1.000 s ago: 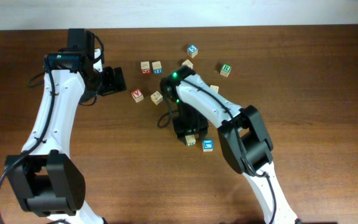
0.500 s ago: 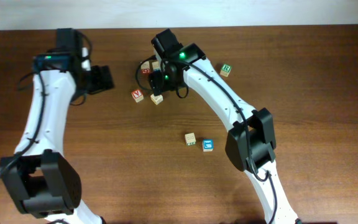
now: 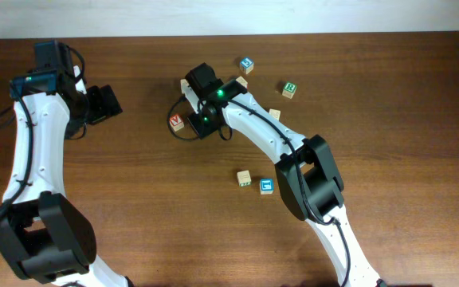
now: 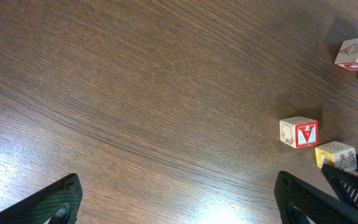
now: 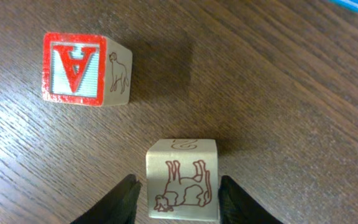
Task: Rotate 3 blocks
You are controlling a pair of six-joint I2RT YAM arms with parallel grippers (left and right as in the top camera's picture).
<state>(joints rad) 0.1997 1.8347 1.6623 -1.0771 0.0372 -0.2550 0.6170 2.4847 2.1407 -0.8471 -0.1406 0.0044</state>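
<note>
Swung over from mid-table, right gripper (image 5: 179, 198) straddles the tan block (image 5: 182, 163) with its red animal outline, pinch unclear; left gripper (image 4: 179, 205) spread.

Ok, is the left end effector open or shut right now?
Open. The left end effector has its fingers far apart in its wrist view, only bare table between them.

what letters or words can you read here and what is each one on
"A": red letter on the red-framed block.
Tan animal block: a curly red mark on its top, not readable.
Green-lettered block: too small to read.
Far blue block and near blue block: too small to read.
Block with red markings, left wrist view: not readable.
</note>
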